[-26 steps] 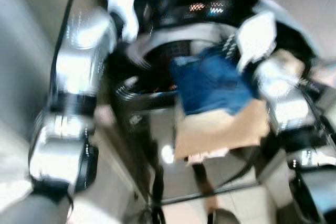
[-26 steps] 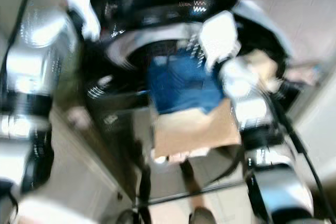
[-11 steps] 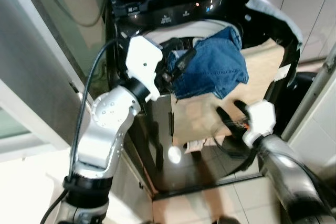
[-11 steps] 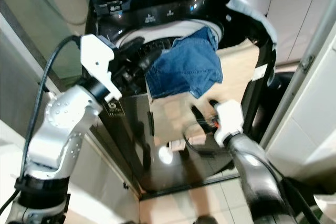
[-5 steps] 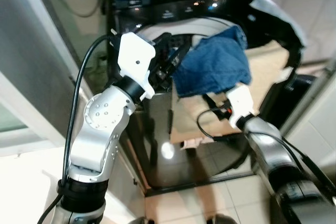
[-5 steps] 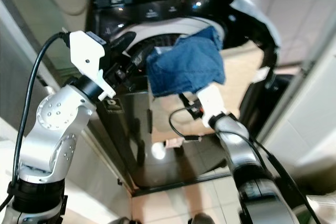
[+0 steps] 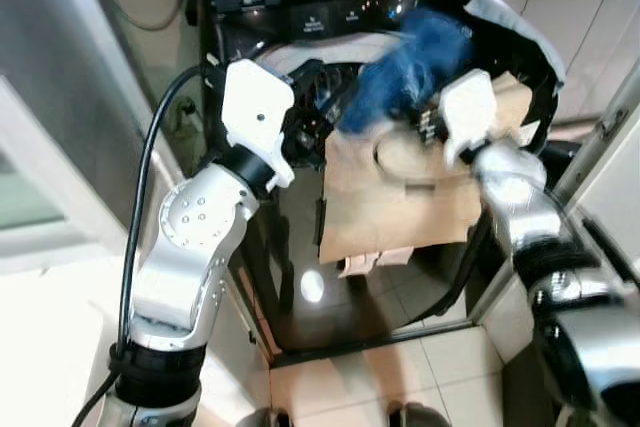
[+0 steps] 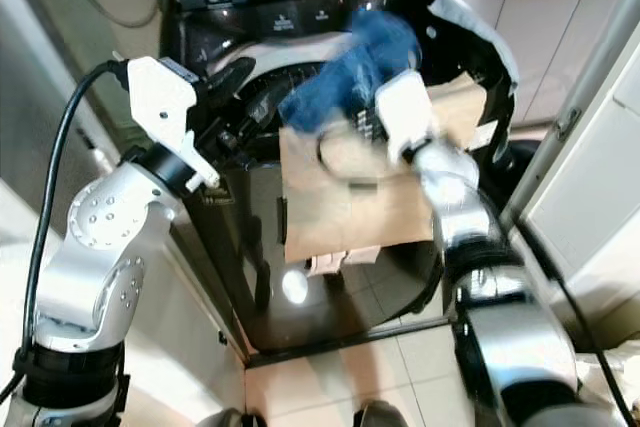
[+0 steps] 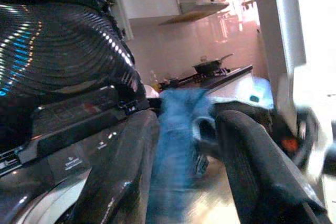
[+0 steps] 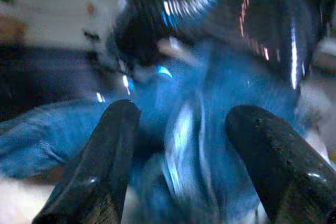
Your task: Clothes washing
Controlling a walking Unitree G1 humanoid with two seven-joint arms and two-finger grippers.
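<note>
The right gripper (image 10: pixel 181 182) is holding up the bunched blue denim garment (image 8: pixel 350 72), its two black fingers spread wide with the cloth bulging between and beyond them. The denim is in the air over the black top-loading washing machine (image 8: pixel 300 12), above a tan cloth (image 8: pixel 345 202) hanging down the machine's front. The left gripper (image 9: pixel 181 182) hovers at the drum opening, jaws parted and empty, the denim just ahead of its tips. To do this well, I'd judge the right fingers should keep hold of the cloth, then tip it inward so nothing slides off the front.
</note>
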